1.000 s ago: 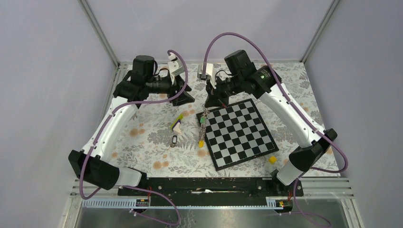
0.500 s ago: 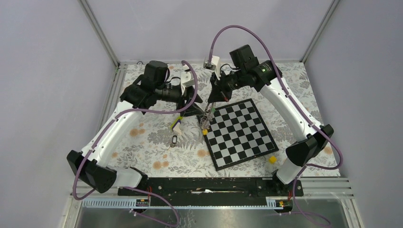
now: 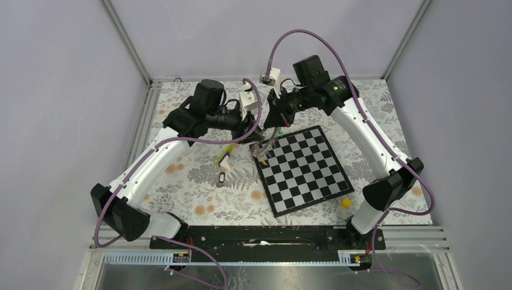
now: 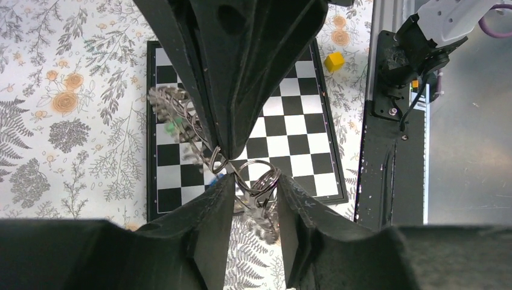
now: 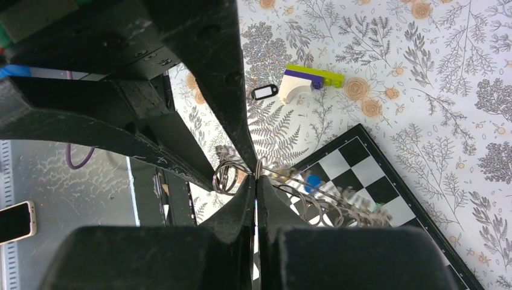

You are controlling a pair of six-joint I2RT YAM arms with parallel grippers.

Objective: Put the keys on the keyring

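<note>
Both grippers meet above the far left corner of the chessboard (image 3: 308, 175). My right gripper (image 3: 273, 125) is shut on a thin metal ring seen edge-on in the right wrist view (image 5: 256, 178). A chain of grey rings with blue (image 5: 313, 181), green (image 4: 174, 128) and yellow (image 3: 261, 162) keys hangs from it. My left gripper (image 4: 253, 181) is closed to the width of one grey ring (image 4: 268, 164), which touches both fingertips. A black-headed key (image 3: 221, 178) lies on the floral mat. Which ring is the keyring I cannot tell.
A lime-and-white wedge (image 3: 225, 157) lies on the mat left of the board, just beyond the black key. A small yellow block (image 3: 346, 203) sits off the board's near right corner. Metal rails edge the table.
My left gripper has moved a short way right to the hanging rings and closed on one. My right gripper has turned a little with the chain.
</note>
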